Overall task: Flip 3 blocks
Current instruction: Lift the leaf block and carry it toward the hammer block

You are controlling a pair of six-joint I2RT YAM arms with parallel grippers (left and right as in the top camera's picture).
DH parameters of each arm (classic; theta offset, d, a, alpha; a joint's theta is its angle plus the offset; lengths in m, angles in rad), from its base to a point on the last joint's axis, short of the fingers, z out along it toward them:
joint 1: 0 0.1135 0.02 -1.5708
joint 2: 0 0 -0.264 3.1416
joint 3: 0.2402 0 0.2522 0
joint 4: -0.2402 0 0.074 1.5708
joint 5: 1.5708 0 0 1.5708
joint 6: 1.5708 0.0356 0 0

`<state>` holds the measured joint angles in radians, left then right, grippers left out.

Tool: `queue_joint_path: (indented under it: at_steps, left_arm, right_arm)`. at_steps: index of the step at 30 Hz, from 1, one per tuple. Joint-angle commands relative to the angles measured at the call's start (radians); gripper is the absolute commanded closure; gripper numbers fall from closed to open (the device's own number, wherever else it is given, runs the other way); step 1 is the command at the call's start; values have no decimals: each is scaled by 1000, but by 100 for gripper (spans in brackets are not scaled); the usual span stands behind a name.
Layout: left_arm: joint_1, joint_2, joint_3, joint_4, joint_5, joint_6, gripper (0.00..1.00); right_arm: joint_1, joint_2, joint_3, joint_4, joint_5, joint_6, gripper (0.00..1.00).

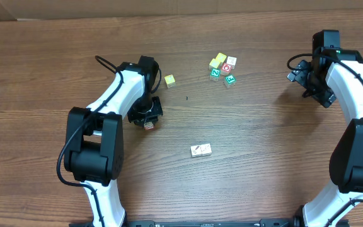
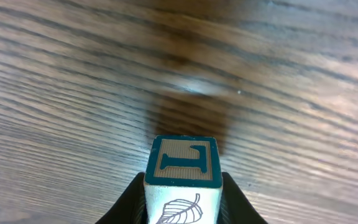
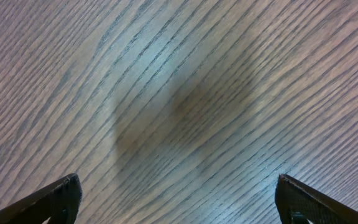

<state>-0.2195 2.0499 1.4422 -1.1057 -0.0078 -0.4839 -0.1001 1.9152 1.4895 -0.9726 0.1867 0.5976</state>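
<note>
The left tool pinches a block over the bench, seemingly mid-flip; next it likely needs carrying over and setting down beside the cream pair; the right tool gapes empty.

We can read only one letter with any confidence. In the left wrist view the lettered block shows a face with a teal border and one raised teal capital. It looks like an L lying turned, though it might be another straight-stroked letter. The cream face at six o'clock of it carries a thin drawn leaf and no words.

From overhead, the letter cubes lie at one o'clock from the table's centre. The green cube bears a pale mark, perhaps a Z, and the red cube a round pale one; both are too small to read. The pair of cream blocks at six o'clock shows dark strokes we cannot make out.
</note>
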Motion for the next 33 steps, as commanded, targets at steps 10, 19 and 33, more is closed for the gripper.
queue_joint_path:
  at_steps: [10,19,33]
  left_arm:
    - [-71,-150,-9,-76,9,39,78]
    - [-174,-159,-48,-144,27,16,78]
    - [-331,-159,-99,-132,61,-149,75]
  right_arm:
    - [0,-32,15,3,3,-3,0]
    - [0,-32,15,3,3,-3,0]
    - [0,-32,15,3,3,-3,0]
